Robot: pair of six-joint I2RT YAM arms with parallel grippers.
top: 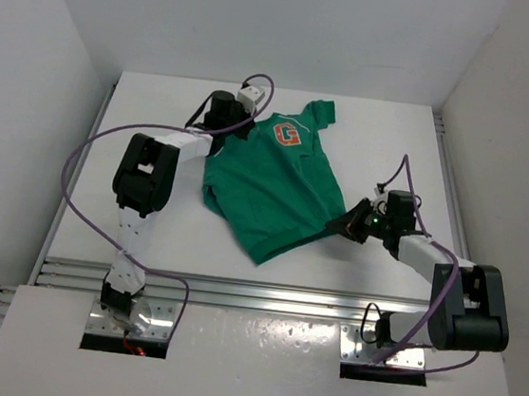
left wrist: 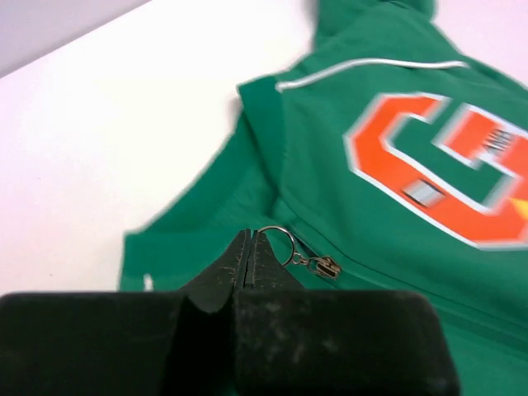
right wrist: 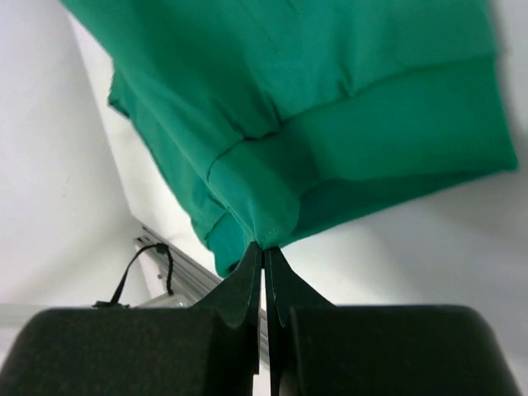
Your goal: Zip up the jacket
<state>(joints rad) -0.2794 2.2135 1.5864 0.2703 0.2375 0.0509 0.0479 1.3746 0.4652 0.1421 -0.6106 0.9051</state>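
The green jacket (top: 271, 184) is held partly up off the white table, orange "G" (top: 288, 134) at the far end, hem toward me. My left gripper (top: 247, 122) is at the collar. In the left wrist view it (left wrist: 250, 237) is shut, its tips pinching the left edge of the metal ring pull (left wrist: 285, 239), with the zip slider (left wrist: 324, 266) just beyond, close under the neckline. My right gripper (top: 336, 227) is at the jacket's near right hem corner. In the right wrist view it (right wrist: 264, 246) is shut on the hem edge (right wrist: 276, 223), which is pulled taut.
An aluminium rail (top: 263, 295) runs along the table's near edge and also shows in the right wrist view (right wrist: 177, 268) beside a black cable loop (right wrist: 140, 264). White walls close in the table on three sides. Purple cables (top: 77, 162) trail from both arms.
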